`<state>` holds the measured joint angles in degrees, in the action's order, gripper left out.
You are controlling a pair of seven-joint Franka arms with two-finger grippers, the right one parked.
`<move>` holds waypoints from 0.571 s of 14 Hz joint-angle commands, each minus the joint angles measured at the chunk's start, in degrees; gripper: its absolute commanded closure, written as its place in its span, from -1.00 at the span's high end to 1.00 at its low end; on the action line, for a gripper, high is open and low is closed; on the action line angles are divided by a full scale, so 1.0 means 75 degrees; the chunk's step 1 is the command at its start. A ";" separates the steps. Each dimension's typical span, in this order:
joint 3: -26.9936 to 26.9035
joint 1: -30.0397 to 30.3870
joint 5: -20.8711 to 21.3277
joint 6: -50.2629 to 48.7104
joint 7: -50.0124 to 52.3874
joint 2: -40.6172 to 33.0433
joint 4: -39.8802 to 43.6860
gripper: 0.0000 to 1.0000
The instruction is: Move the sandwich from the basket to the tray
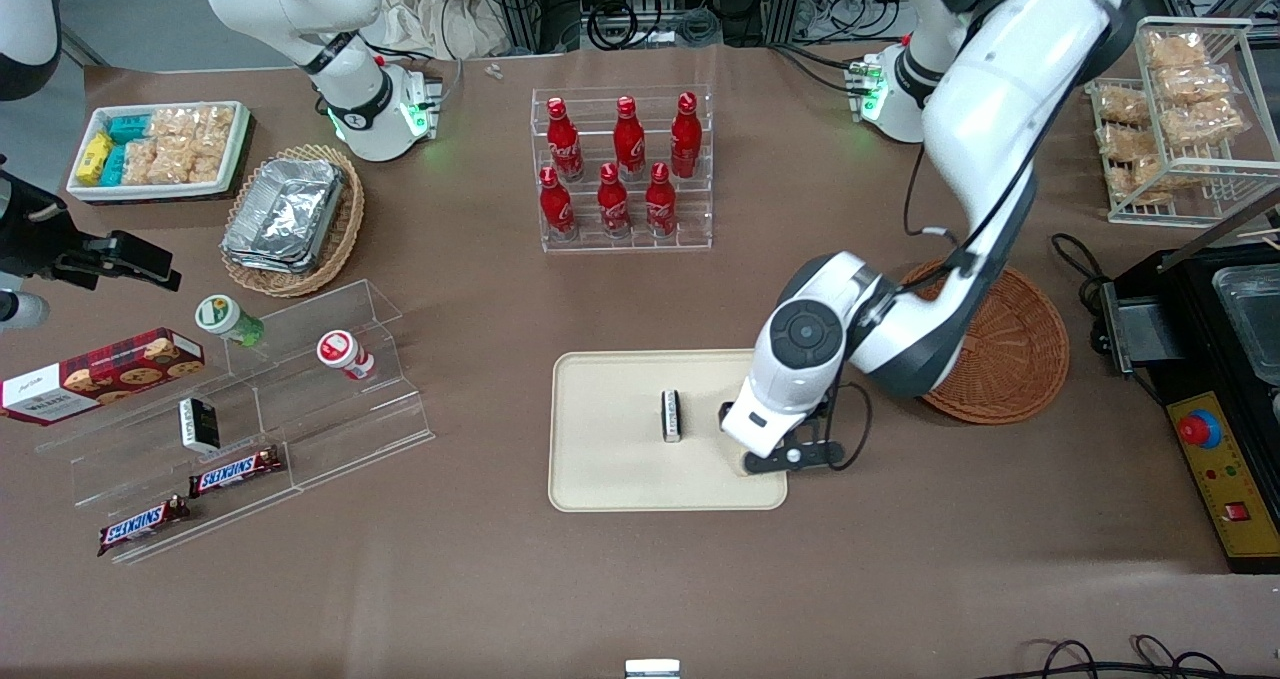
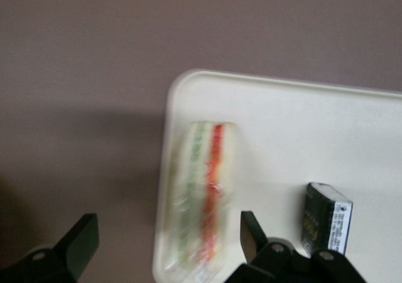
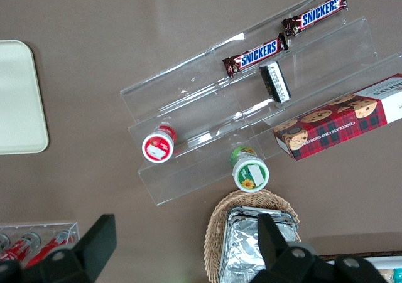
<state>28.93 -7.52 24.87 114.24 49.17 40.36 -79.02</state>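
step: release, judged done | sandwich [image 2: 202,195] lies on tray [image 2: 301,120] at its edge nearest the basket [image 1: 1010,349] | pincer [image 2: 166,242] spread wide, released, just above sandwich | next: lift straight up, clear of small dark packet [image 2: 325,219]

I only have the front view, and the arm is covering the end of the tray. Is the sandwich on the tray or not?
Observer: Yes. The wrist view shows the sandwich lying on the tray, right along its end rim near a corner.
Operator: Is the gripper holding it?
Observer: No. The gripper is above it, open, with neither finger touching the wrap.
Operator: Is it against that dark packet?
Observer: No. Bare tray shows between the sandwich and the packet.
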 commanded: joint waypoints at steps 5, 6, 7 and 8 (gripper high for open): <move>0.0009 0.1341 -0.1802 -0.1753 -0.0515 -0.2812 -0.0420 1.00; 0.0009 0.1587 -0.2048 -0.2172 -0.1089 -0.3001 -0.0432 1.00; -0.0002 0.1833 -0.2213 -0.2502 -0.1513 -0.3211 -0.0444 1.00; 0.0009 0.2241 -0.2250 -0.2656 -0.1946 -0.3364 -0.0490 1.00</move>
<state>28.69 4.58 10.46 96.08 40.39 18.73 -79.65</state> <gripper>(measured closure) 0.000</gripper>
